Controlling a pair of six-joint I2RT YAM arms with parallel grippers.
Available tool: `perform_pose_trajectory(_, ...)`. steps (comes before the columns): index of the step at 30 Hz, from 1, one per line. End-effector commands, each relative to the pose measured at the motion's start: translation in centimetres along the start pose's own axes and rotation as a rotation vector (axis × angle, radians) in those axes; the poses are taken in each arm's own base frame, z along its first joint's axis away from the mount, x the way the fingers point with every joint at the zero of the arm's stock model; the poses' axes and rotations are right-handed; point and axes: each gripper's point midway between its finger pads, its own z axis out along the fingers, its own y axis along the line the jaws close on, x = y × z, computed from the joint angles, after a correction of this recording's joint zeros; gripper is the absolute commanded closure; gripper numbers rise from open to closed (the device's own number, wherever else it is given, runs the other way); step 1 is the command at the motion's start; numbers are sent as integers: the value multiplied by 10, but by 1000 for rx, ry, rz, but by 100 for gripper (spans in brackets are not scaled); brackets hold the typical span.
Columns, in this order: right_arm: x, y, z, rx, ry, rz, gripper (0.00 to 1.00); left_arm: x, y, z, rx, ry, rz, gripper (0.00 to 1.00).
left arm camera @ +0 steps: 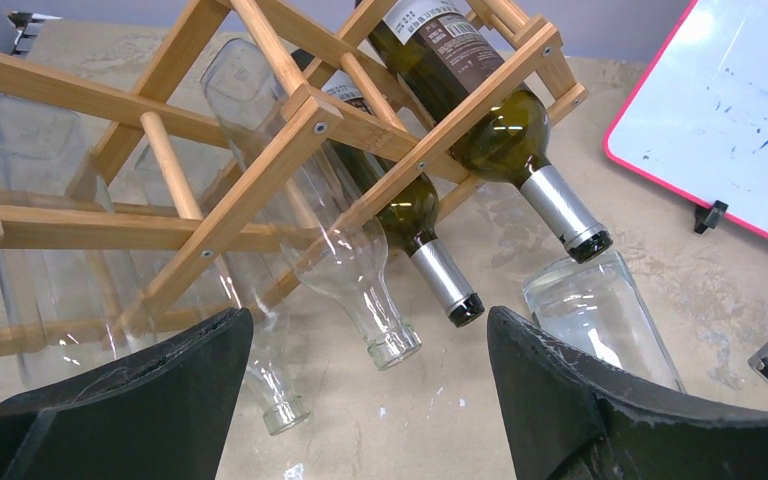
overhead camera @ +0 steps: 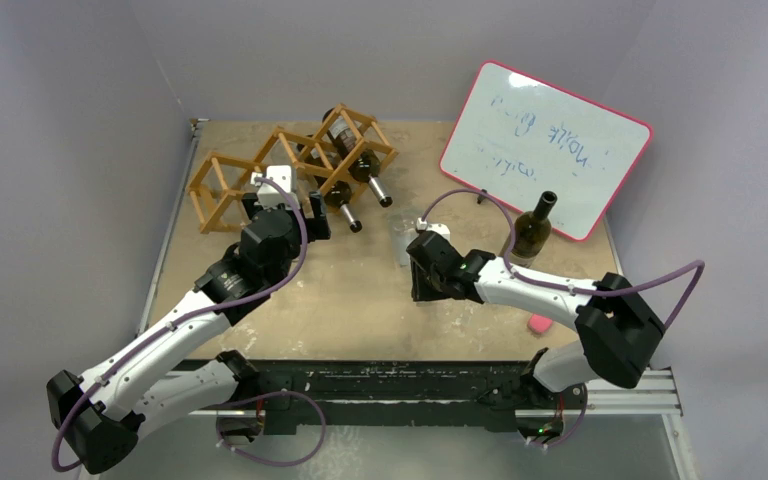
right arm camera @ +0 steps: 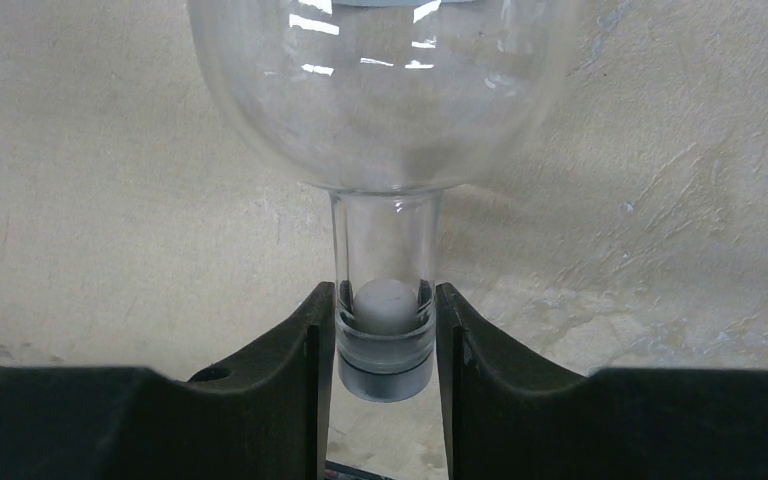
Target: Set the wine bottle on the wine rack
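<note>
The wine rack [overhead camera: 290, 165] is a light wooden lattice at the back left; it fills the left wrist view [left arm camera: 290, 110]. It holds two dark bottles [left arm camera: 500, 130] with silver necks and three clear bottles [left arm camera: 335, 250]. My right gripper [overhead camera: 422, 265] is opening around the neck of a clear glass wine bottle [overhead camera: 405, 240], just below its lip [right arm camera: 385, 320]. The bottle's body [right arm camera: 380, 90] points away from me, low over the table, and also shows in the left wrist view [left arm camera: 600, 310]. My left gripper [overhead camera: 288, 205] is open and empty in front of the rack [left arm camera: 370, 330].
A dark green bottle [overhead camera: 532, 230] stands upright at the right, in front of a pink-framed whiteboard [overhead camera: 545, 145] leaning at the back right. A small pink object [overhead camera: 540, 323] lies near the right arm. The table edge [overhead camera: 175, 250] runs along the left.
</note>
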Motion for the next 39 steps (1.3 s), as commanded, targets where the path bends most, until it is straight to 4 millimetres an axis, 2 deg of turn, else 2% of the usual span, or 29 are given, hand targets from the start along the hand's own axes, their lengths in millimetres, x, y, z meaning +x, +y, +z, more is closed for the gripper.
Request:
perform_pose_trajectory(1,-16,10,5,-11,-38,10,58,-19,-6,-4,31,-62,-44,14)
perform_pose_trajectory(5,-20,12,16,15,-36,9,52,-20,-5,-3,29,-65,-44,14)
perform_pose_trajectory(9,-23,19,29,15,-26,-15,51,-19,-5,-3,24,-60,-39,14)
perform_pose_trajectory(14,-19,13,43,65,-5,-24,50,-20,-4,-3,20,-63,-38,14)
perform_pose_trajectory(15,-31,19,42,55,-29,-13,50,-20,-3,-3,18,-63,-36,14)
perform_pose_trajectory(16,-34,20,42,55,-37,-7,50,-19,-3,-3,17,-61,-33,14)
perform_pose_trajectory(22,-39,15,49,66,-52,4,51,-19,-2,-3,14,-62,-27,14)
perform_pose_trajectory(25,-35,13,55,72,-39,-16,60,-18,1,-3,0,-61,-20,14)
perform_pose_trajectory(32,-34,10,58,75,-45,-43,100,-16,2,-3,-6,-57,-11,14)
perform_pose_trajectory(34,-42,11,53,74,-75,-40,100,-16,2,-2,-8,-59,-12,14)
perform_pose_trajectory(36,-41,4,48,90,-90,-40,100,-16,2,-2,-9,-59,-12,14)
perform_pose_trajectory(39,-54,2,35,87,-158,-30,100,-16,2,-2,-8,-59,-12,14)
